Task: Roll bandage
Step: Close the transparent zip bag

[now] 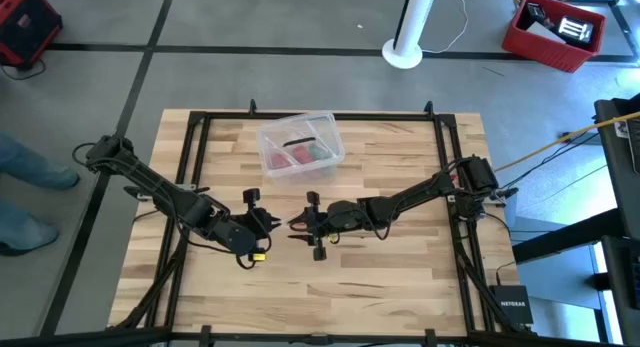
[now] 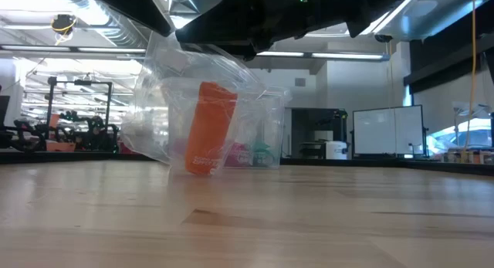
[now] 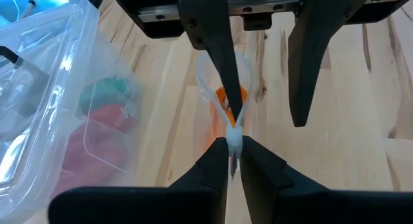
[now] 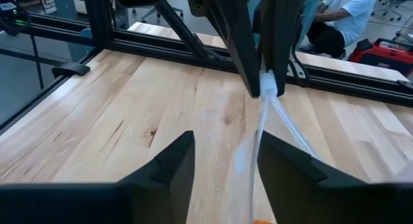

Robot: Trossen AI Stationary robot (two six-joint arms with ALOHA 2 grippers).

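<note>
Left gripper (image 3: 233,161) closed on the top edge of a clear wrapper (image 3: 227,117), near the middle of the bench (image 1: 400,277), a little toward the front edge. Fingers (image 3: 208,166) pressed together, thin plastic pinched between the tips. Orange bandage (image 2: 210,127) hanging inside that wrapper, upright, lower end at or just above the bench (cannot tell if touching). Right gripper (image 4: 222,161) facing the left one, tip to tip, fingers (image 4: 169,161) half open on either side of one wall of the wrapper's open mouth, not pressing it as far as can be seen. Same wrapper visible from the right wrist as a white strip (image 4: 263,114) running down from the left gripper's tips. Clear box (image 1: 300,145) with red and green contents near the back edge, behind both grippers, apart from them. Person (image 4: 339,17) in white sitting beyond the bench.
</note>
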